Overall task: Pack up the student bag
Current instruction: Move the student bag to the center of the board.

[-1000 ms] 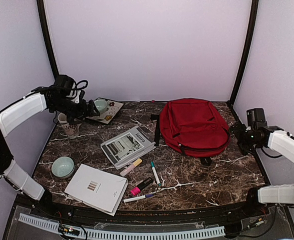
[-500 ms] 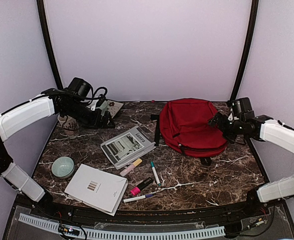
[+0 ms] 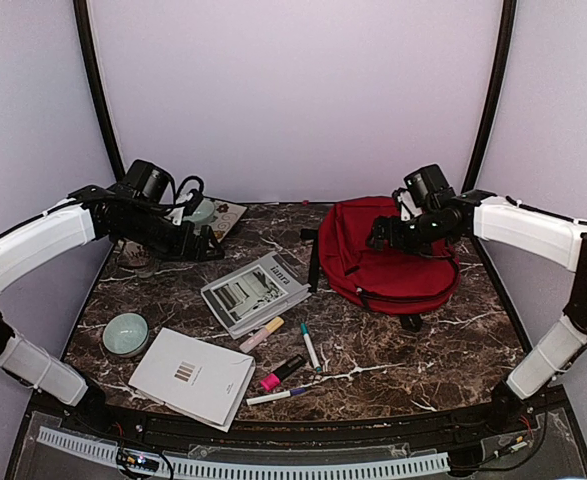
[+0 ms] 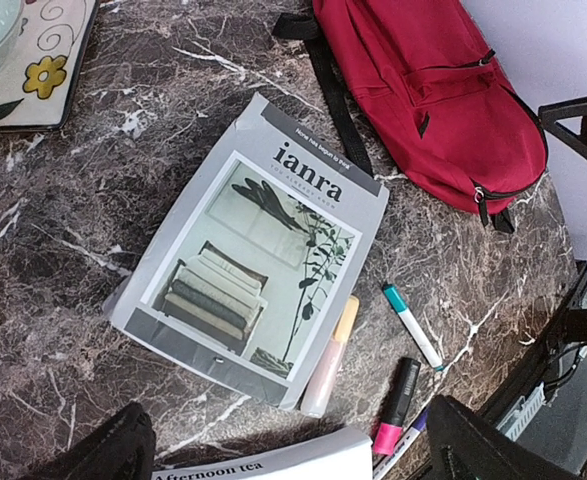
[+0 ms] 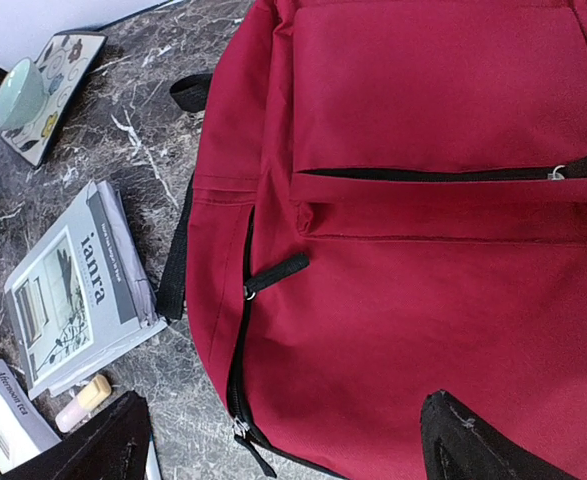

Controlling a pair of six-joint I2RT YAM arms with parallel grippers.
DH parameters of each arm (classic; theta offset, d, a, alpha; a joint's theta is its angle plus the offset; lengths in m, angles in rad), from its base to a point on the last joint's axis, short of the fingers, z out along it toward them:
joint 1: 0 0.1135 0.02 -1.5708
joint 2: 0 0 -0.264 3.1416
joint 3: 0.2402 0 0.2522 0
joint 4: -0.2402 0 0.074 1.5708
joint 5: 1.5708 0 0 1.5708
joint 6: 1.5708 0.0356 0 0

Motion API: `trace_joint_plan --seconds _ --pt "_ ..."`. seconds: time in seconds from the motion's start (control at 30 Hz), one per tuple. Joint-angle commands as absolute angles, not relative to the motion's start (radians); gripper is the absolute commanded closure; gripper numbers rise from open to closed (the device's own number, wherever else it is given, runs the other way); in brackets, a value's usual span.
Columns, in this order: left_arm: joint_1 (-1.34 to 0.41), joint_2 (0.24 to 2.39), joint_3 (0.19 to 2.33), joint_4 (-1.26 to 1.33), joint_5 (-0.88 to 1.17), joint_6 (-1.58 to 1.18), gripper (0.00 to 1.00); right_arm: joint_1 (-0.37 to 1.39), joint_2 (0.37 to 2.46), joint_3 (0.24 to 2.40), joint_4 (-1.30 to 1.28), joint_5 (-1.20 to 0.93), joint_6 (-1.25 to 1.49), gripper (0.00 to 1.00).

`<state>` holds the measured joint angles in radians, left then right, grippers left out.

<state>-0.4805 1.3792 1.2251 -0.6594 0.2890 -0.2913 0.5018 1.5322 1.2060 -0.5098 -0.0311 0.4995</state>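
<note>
Both arms are being swung inward from the sides: the right gripper is being held over the red backpack, lying zipped at the back right, and the left gripper near the magazine, both spread wide and empty. Packing is barely being started, and the bag's inside is being hidden by closed zips

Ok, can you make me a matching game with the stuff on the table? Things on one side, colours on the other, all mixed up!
Things:
1. student bag
2. bowl alone at the front left
3. magazine, its cover border
4. highlighter, its cap end

Colours:
A. pink
B. grey
C. red
D. pale green

Pairs: 1-C, 2-D, 3-B, 4-A
</note>
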Motion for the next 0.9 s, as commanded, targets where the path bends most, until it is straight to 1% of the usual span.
trace_joint_plan --seconds 0.0,0.07,0.2,0.37,0.53,0.57,0.67,0.77,0.8,0.83,0.87 --pt "-0.483 1.352 1.209 -0.615 0.275 -0.325 0.03 0.529 1.616 1.285 -0.590 -0.047 0.471 0.08" --pt "-0.484 1.350 1.203 -0.594 0.283 -0.342 0.04 0.536 1.657 1.309 -0.608 -0.060 0.509 0.11" --pt "-0.484 1.344 1.185 -0.552 0.276 -0.364 0.04 0.543 1.725 1.335 -0.621 -0.128 0.577 0.19" --pt "-0.484 1.336 1.170 -0.525 0.280 -0.369 0.04 0.569 1.779 1.347 -0.639 -0.168 0.602 0.24" --pt "-0.484 1.338 1.163 -0.532 0.301 -0.365 0.05 0.602 1.816 1.336 -0.642 -0.180 0.601 0.31" --pt "-0.484 1.336 1.158 -0.531 0.303 -0.368 0.06 0.607 1.824 1.336 -0.643 -0.181 0.605 0.33" --pt "-0.484 1.320 1.130 -0.534 0.309 -0.383 0.07 0.621 1.856 1.333 -0.645 -0.198 0.621 0.47" --pt "-0.485 1.288 1.089 -0.529 0.318 -0.405 0.08 0.640 1.878 1.321 -0.635 -0.198 0.633 0.55" --pt "-0.483 1.278 1.078 -0.526 0.320 -0.409 0.08 0.645 1.882 1.316 -0.626 -0.202 0.637 0.59" --pt "-0.484 1.268 1.067 -0.527 0.319 -0.412 0.08 0.650 1.887 1.313 -0.617 -0.212 0.640 0.67" --pt "-0.484 1.261 1.059 -0.530 0.316 -0.415 0.09 0.657 1.893 1.313 -0.609 -0.226 0.644 0.72"
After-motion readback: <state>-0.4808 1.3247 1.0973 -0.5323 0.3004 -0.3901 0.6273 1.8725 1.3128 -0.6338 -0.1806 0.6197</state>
